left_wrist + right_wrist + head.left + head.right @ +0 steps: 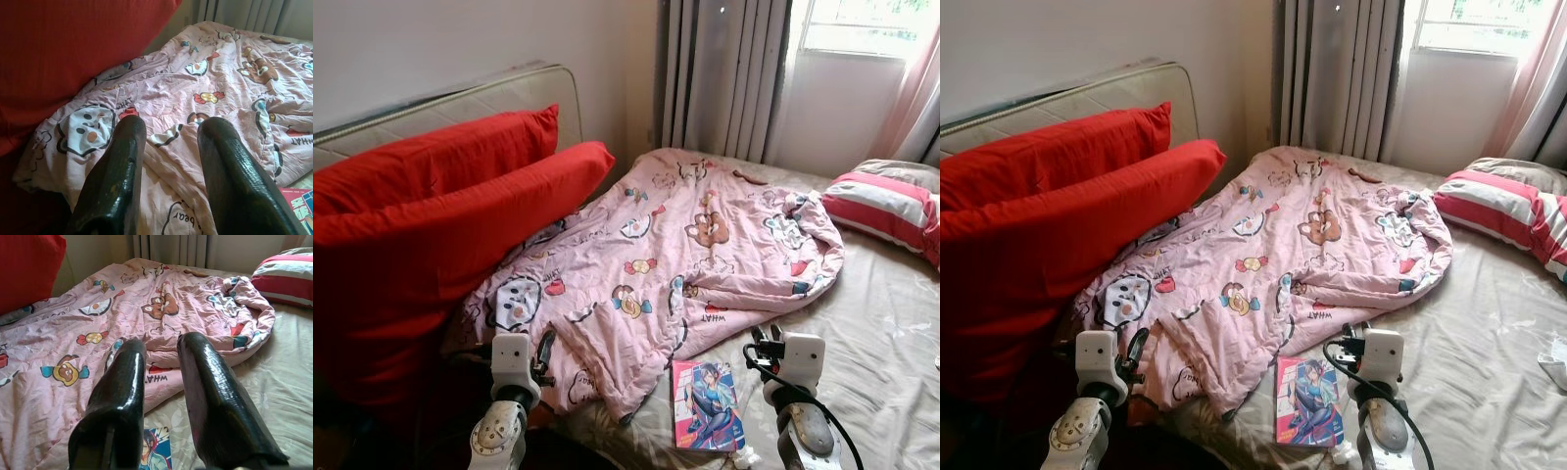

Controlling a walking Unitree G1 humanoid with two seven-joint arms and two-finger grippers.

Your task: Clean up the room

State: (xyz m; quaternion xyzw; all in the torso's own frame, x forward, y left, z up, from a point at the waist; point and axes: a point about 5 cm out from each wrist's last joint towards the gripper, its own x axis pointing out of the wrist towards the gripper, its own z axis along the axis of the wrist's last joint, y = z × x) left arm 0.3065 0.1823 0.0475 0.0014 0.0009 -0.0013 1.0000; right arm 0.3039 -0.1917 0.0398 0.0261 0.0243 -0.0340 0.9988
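Left gripper (pixel 544 354): nearest item, low at the bed's near edge, fingers (pixel 117 166) spread apart and holding nothing. It hangs just over the near left corner of the blanket; contact cannot be told.

Right gripper (pixel 762 348): low on the right, fingers (pixel 208 391) parted, empty. It hovers above the bare sheet, just past the blanket's near fold.

Book (pixel 707 405): thin, with a cartoon figure on its cover, lying flat on the sheet between the two grippers, closer to the right one, touching the blanket's near hem.

Blanket (pixel 675 255): pink with cartoon prints, rumpled, spread across the middle of the bed, its far right edge rolled into a thick bunch.

Bed sheet (pixel 891 323): beige, wrinkled, exposed on the right side.

Red pillows (pixel 431 225): two, stacked at left, leaning against an upended mattress (pixel 529 88) by the wall, overlapping the blanket's left edge.

Striped pillow (pixel 886 201): red and white, far right, well apart from both grippers.

Curtains (pixel 724 73) and window (pixel 862 24): at the back.
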